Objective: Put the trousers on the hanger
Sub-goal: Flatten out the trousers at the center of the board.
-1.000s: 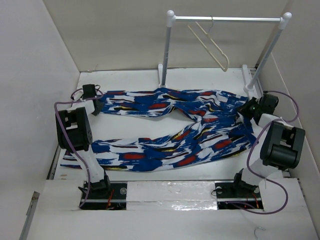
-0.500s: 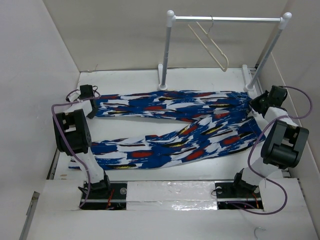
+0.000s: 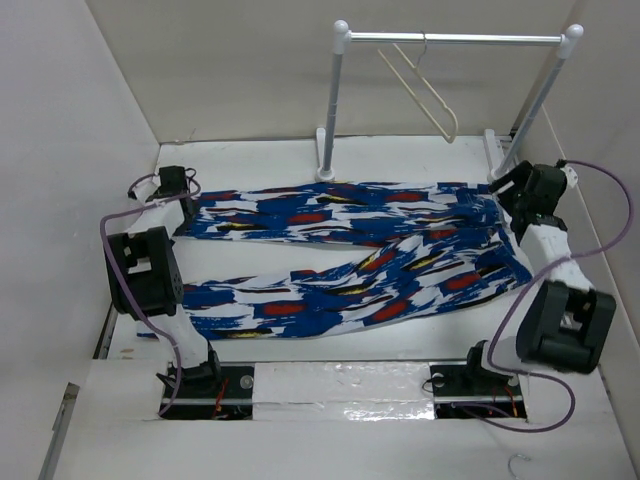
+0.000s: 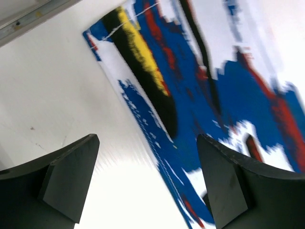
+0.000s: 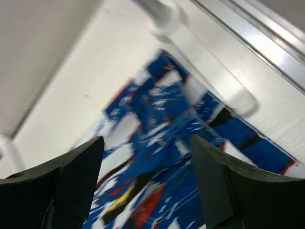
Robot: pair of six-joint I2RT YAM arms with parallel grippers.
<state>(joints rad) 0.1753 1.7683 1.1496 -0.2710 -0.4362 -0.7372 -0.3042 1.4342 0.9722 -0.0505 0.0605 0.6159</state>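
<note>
The left gripper [image 4: 147,176] is wide open and holds nothing, just over one leg end of the trousers [image 3: 350,255]. The right gripper [image 5: 143,176] is wide open and empty too. The trousers lie flat on the white worktop [image 3: 260,160]. The hanger [image 3: 425,95] hangs on the rail [image 3: 455,39] at the back. Plain white walls [image 3: 80,150] stand around.

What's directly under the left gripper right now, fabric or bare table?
Both. The open left gripper hangs over a long edge of the trousers, with bare table on the other side of that edge. Whatever lies beneath the fabric is covered.
</note>
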